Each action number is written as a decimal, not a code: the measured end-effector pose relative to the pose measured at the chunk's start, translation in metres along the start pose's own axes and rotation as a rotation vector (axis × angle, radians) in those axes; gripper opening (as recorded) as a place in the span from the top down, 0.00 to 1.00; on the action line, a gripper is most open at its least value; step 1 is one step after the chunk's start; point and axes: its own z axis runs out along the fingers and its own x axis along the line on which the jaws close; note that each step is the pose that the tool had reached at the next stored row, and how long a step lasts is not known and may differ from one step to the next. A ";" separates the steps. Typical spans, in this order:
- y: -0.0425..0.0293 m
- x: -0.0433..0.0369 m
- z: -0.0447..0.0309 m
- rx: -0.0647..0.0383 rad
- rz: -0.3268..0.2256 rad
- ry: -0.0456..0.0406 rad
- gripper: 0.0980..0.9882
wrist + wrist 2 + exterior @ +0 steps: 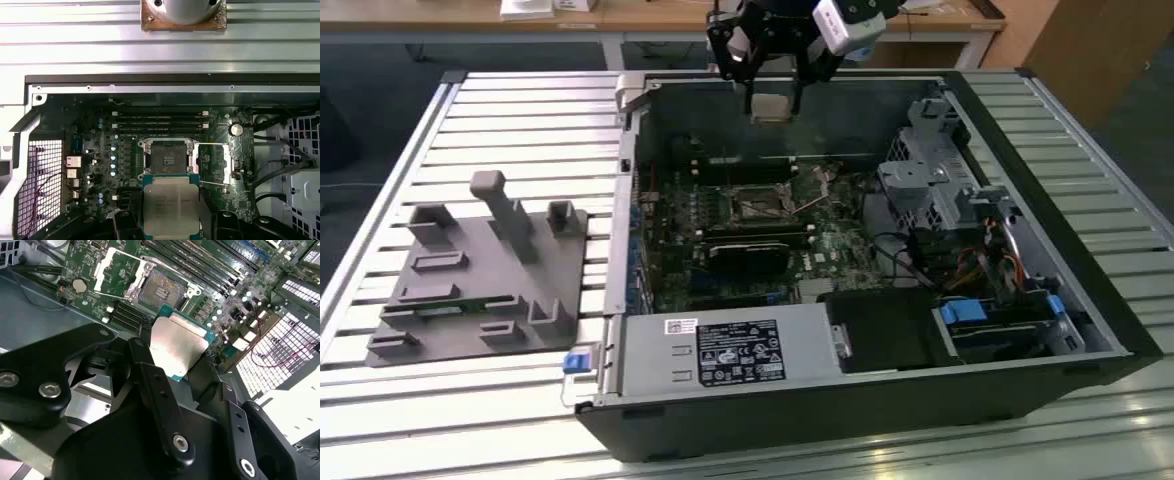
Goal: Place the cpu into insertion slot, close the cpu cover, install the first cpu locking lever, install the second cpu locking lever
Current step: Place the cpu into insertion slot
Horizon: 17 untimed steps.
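You're seeing the gripper [771,92] clenching the cpu [771,108], fingers [150,370] pressing on two opposite edges, chip hanging flat above the open computer case [854,400] and clear of the green board [841,262]. In the exterior view the cpu is sitting at 12 o'clock from the insertion slot [755,205], well apart, not yet seated. In the second wrist view the slot is lying bare, and the cpu cover [116,271] is lying flipped open just beside it.
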 end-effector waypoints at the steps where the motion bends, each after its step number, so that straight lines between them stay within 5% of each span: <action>1: 0.0000 0.0000 0.0000 0.000 0.000 0.0000 0.50; 8: 0.0000 -0.0001 0.0000 0.000 0.009 -0.0008 0.50; 17: -0.0001 0.0000 0.0005 -0.002 0.105 -0.0093 0.50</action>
